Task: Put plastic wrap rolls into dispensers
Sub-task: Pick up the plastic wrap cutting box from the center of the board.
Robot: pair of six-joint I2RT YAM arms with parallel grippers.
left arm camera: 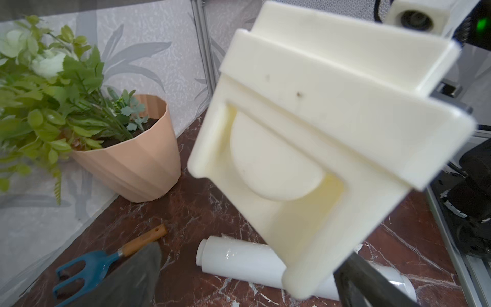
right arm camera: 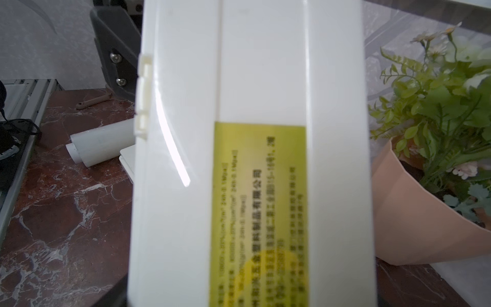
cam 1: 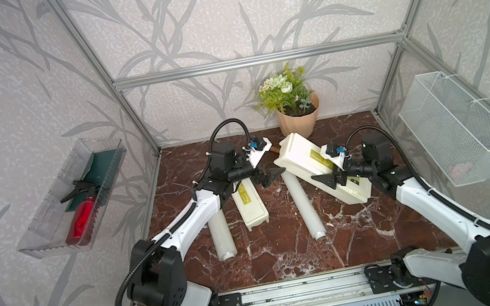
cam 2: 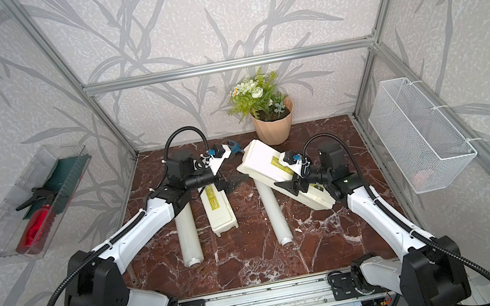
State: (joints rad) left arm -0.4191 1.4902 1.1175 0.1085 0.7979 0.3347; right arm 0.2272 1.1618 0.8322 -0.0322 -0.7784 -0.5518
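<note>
Two plastic wrap rolls lie on the marble table: one beside my left arm and one in the middle, also seen in the left wrist view. One dispenser lies flat between them, lid and label up. My right gripper is shut across the middle of the other dispenser, holding it tilted with its far end off the table; its label fills the right wrist view. My left gripper stands open just short of that raised end, not touching it.
A peach flower pot stands at the back, close behind the held dispenser. A blue garden fork lies near it. A white wire mesh basket hangs on the right wall. A clear tray with a red spray bottle hangs on the left wall.
</note>
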